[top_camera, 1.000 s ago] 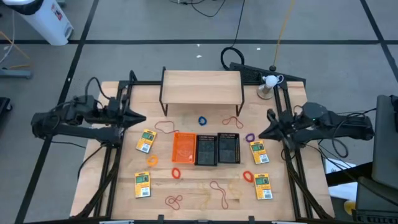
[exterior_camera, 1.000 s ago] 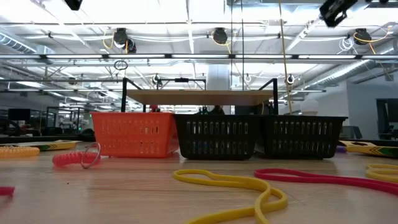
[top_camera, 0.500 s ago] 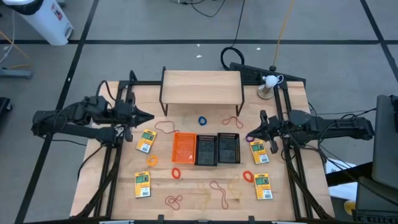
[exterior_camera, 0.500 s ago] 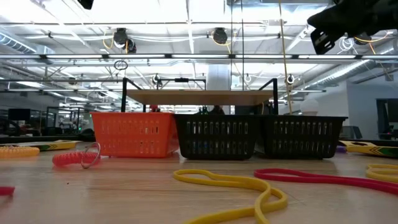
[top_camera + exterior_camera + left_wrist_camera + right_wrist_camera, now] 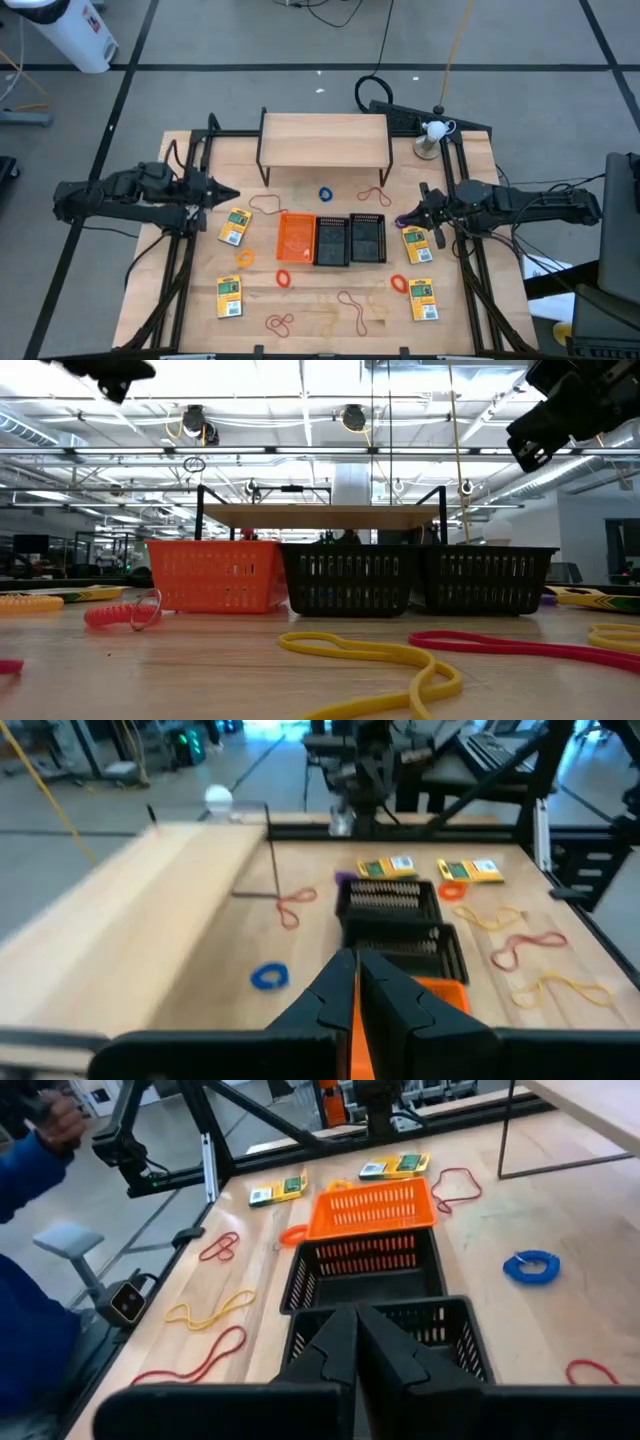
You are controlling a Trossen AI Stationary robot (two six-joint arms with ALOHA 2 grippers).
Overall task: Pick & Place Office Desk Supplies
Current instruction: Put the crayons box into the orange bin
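Note:
Three mesh bins stand in a row mid-table: one orange and two black. Yellow-and-green packs lie flat at the left and at the right. Rubber bands lie scattered, among them a blue one, a red one and a purple one. My left gripper hangs shut above the table's left side, pointing at the bins. My right gripper hangs shut above the purple band, its fingers pointing over the black bins.
A light wooden shelf on black legs stands behind the bins at the far edge. More bands lie along the near edge: yellow and red. A person's blue sleeve shows beyond the table's near edge. A white lamp stands far right.
Both arms have sunk toward the table and tipped their grippers more level. My right gripper has also edged toward the bins. Both have stayed shut, and nothing on the table has moved.

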